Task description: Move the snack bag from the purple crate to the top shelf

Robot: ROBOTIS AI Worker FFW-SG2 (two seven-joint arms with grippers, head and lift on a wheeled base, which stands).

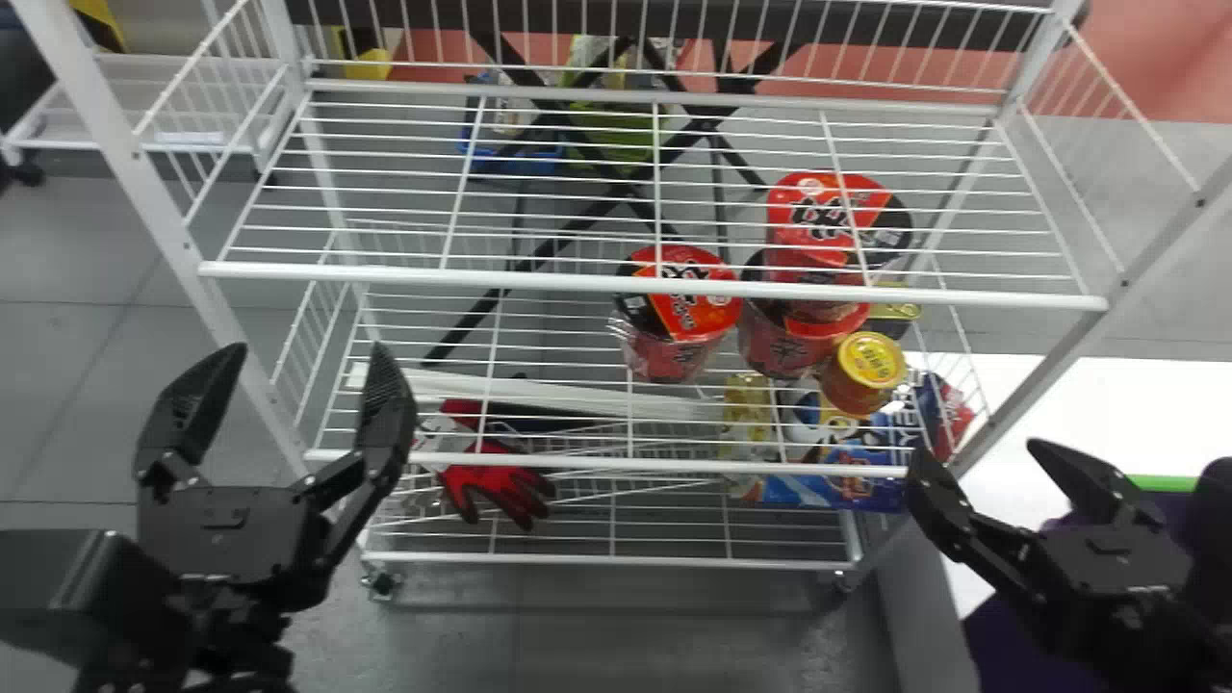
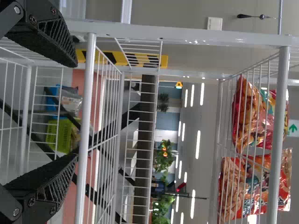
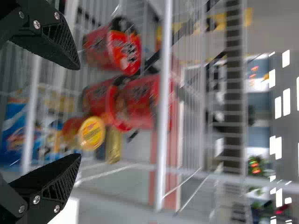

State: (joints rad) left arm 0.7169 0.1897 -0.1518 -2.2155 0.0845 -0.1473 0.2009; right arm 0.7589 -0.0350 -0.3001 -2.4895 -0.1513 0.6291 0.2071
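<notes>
L gripper (image 1: 308, 351) & R gripper (image 1: 977, 454) both spread wide, w/ open room btwn them before the rack's front edge (image 1: 577, 282) – two snack bags (image 2: 254, 116) rest on top shelf (image 2: 280, 116), purple crate (image 1: 1011, 640) at R edge, task's bag can't tell.

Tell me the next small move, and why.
I'd ease the right gripper outward over the purple crate: its fingers are open with nothing between them, and the crate sits beside that arm. Two snack bags are up on the rack, so any further one would probably come from the crate.
</notes>
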